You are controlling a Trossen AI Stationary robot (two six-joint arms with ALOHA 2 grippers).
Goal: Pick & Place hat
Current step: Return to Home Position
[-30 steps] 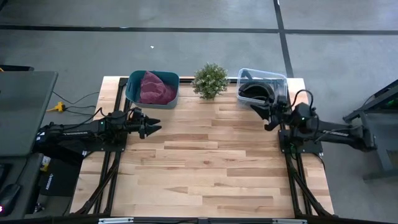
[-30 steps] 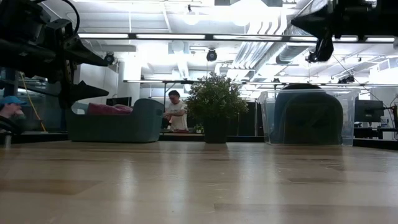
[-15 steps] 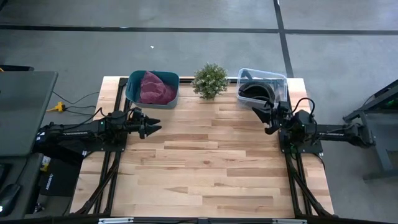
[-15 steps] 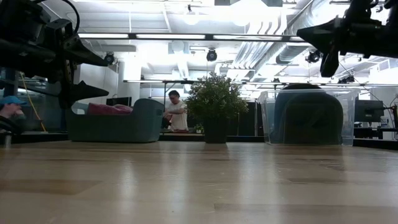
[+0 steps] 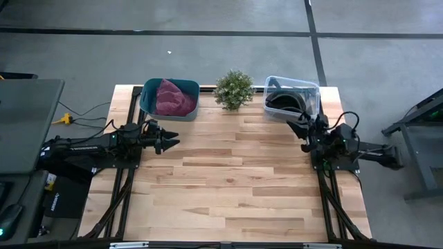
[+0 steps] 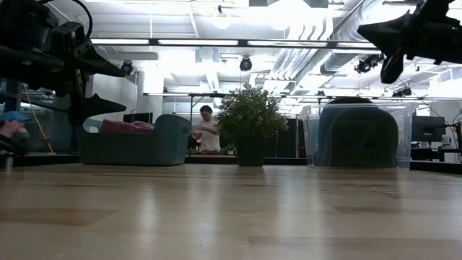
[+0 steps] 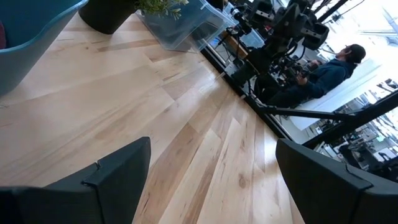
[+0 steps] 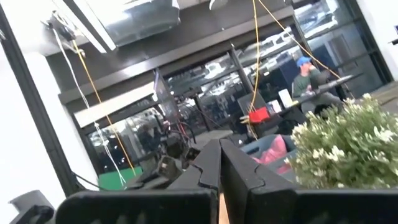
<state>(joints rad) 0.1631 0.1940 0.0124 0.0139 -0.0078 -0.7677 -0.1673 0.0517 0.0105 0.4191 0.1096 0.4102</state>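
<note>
Right tool (image 5: 294, 126), closed on nothing, hovers beside the clear plastic bin (image 5: 315, 88) of black caps (image 5: 284, 102); left tool (image 5: 173, 142) waits spread near the blue bin (image 5: 145, 102) holding the dark red cap (image 5: 173, 98); swinging low could snag the clear rim.

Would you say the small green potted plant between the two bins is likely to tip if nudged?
Probably, if pushed high: the small green potted plant carries a bushy top wider than its dark pot. Pushed at the pot, it would likely slide on the smooth wooden table instead.
</note>
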